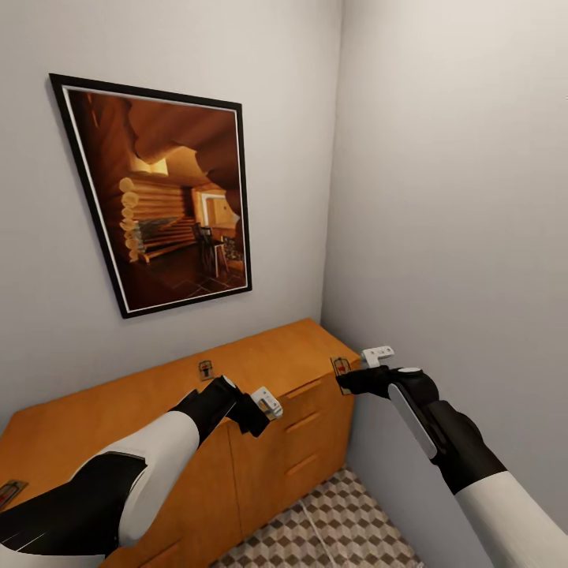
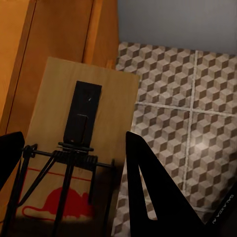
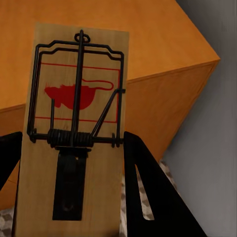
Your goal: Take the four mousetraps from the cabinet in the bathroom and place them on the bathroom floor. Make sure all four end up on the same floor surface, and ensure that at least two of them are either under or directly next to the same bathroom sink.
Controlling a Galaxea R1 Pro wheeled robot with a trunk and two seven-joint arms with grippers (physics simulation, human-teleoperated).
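While each gripper, left (image 1: 264, 405) and right (image 1: 347, 379), clenches a flat tan wooden mousetrap (image 3: 74, 133), lower both level toward the cube-patterned tiled floor (image 1: 347, 528) beside the cabinet

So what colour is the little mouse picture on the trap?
Red, on the mousetrap; clearest in the right wrist view.

— What hangs on the pale grey wall (image 1: 442, 158)?
— A black-framed picture with a thin white mat (image 1: 162, 197), showing a warm orange-brown log cabin interior.
— Where do the walls meet?
— In a corner, just beside the picture.
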